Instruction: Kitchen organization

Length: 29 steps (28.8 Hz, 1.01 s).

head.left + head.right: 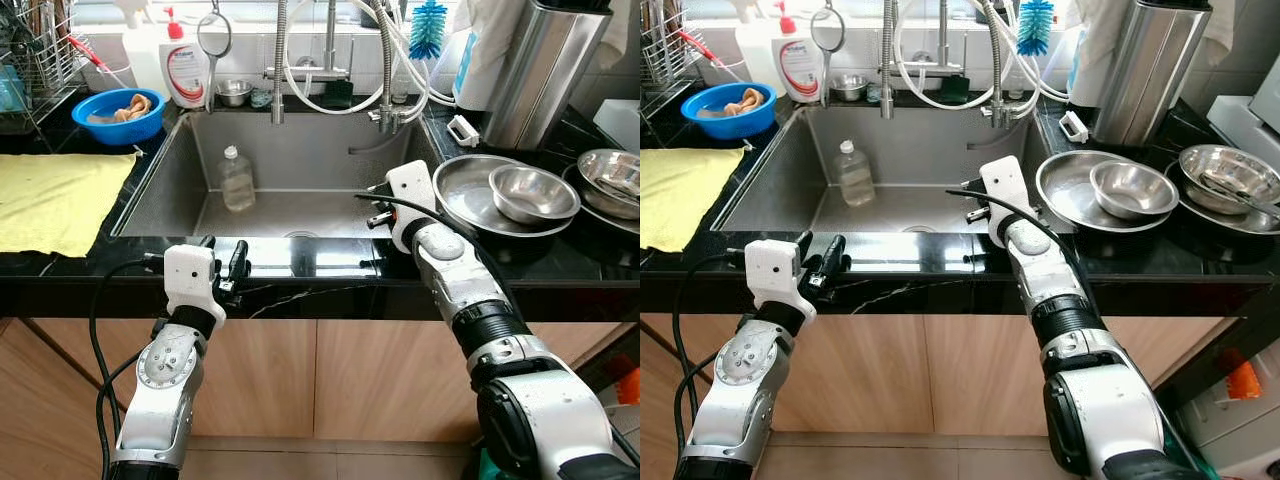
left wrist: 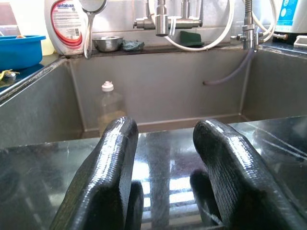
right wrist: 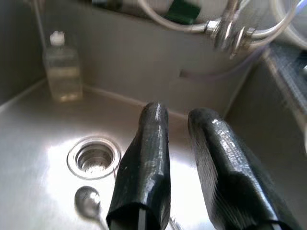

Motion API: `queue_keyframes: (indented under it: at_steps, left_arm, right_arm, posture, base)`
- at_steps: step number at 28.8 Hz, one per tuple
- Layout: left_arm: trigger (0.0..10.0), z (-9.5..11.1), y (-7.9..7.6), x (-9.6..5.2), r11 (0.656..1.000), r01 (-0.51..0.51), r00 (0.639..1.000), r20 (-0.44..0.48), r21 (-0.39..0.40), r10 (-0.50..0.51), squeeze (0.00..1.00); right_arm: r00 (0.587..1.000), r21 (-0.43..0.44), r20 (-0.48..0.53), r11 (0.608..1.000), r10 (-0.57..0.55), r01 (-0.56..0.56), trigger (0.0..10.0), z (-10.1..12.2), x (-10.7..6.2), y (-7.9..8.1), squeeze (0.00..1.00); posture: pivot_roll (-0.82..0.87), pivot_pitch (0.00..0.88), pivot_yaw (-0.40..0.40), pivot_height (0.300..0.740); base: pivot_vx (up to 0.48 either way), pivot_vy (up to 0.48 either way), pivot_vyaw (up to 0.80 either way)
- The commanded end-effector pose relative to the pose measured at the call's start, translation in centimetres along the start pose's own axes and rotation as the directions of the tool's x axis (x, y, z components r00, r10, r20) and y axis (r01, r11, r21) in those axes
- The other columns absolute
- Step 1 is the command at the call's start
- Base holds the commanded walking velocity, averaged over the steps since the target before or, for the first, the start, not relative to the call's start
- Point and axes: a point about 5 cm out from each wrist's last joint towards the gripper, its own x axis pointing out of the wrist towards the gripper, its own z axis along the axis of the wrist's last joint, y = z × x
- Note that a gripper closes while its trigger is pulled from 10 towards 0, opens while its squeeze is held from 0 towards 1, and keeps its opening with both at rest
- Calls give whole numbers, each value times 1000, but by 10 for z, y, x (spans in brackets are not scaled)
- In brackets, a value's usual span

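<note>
A clear plastic bottle [image 1: 236, 180] with a white cap stands upright at the back left of the steel sink [image 1: 300, 150]. A spoon [image 3: 88, 199] lies on the sink floor beside the round drain [image 3: 93, 157]. My left gripper [image 1: 224, 256] rests just above the black front counter edge, pointing at the sink, open and holding nothing. My right gripper [image 3: 178, 114] hangs over the sink's front right part, above the drain and spoon. Its fingers [image 3: 144, 158] stand a narrow gap apart with nothing between them.
Right of the sink, a steel bowl [image 1: 530, 192] sits in a wide steel pan, with another bowl [image 1: 612, 175] and a tall steel canister [image 1: 545, 70] behind. A yellow cloth [image 1: 55, 195] and blue bowl [image 1: 118, 112] lie on the left. Faucet hoses [image 1: 330, 60] hang over the back.
</note>
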Motion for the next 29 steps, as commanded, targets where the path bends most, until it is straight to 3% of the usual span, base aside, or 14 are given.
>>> queue_keyframes:
  at_steps: [1, 4, 6, 8, 9, 10, 20, 25, 28, 29]
  left_arm:
    - [10000, 2, 2, -1, 1000, -10, 1000, 5, 7, 10, 0]
    - [10000, 11, 7, 4, 999, -37, 998, 43, 22, 36, 0]
    - [10000, 19, 10, 8, 998, -66, 995, 76, 16, 65, 0]
    - [10000, 21, 11, 9, 997, -75, 994, 86, 18, 73, 0]
    - [10000, 23, 11, 10, 996, -83, 992, 101, 22, 80, 0]
    - [10000, 26, 7, 11, 996, -91, 989, 118, 16, 88, 0]
    - [10000, 44, 5, 10, 993, -110, 977, 188, 44, 100, 0]
    - [10000, 44, 5, 8, 992, -121, 976, 189, 33, 113, 0]
    - [10000, 45, 3, 10, 992, -120, 975, 193, 28, 112, 0]
    - [10000, 46, 2, 12, 993, -115, 975, 197, 25, 108, 0]
  right_arm:
    - [994, 2, 101, 999, -32, 32, 10000, 23, -4, -11, 0]
    - [964, -12, 251, 996, -87, 93, 10000, 47, -15, -22, 0]
    - [932, -19, 352, 995, -86, 99, 10000, 55, -25, -20, 0]
    - [922, -21, 379, 995, -80, 95, 10000, 57, -28, -18, 0]
    - [904, 16, 422, 998, -66, 65, 10000, 56, -35, -12, 0]
    - [885, 115, 459, 993, -78, 27, 10000, 50, -48, -5, 0]
    - [880, 102, 459, 991, -119, 81, 10000, 16, -101, -9, 0]
    - [899, 132, 417, 988, -133, 85, 10000, 9, -109, -6, 0]
    - [898, 141, 418, 987, -135, 82, 10000, 13, -107, -5, 0]
    - [893, 181, 423, 980, -153, 83, 10000, 18, -104, -5, 0]
  posture:
    - [-41, 0, -28, 706]
    - [-48, 0, -30, 706]
    - [-52, 0, -32, 706]
    - [-53, 0, -33, 706]
    - [-57, 0, -34, 706]
    - [-58, 0, -37, 706]
    - [-81, 0, -33, 706]
    - [-77, 0, -30, 706]
    - [-79, 0, -28, 706]
    - [-79, 0, -28, 706]
  base:
    - [0, 0, 0]
    - [0, 0, 0]
    - [0, 0, 0]
    - [0, 0, 0]
    - [0, 0, 0]
    - [0, 0, 0]
    - [0, 0, 0]
    - [0, 0, 0]
    - [0, 0, 0]
    - [0, 0, 0]
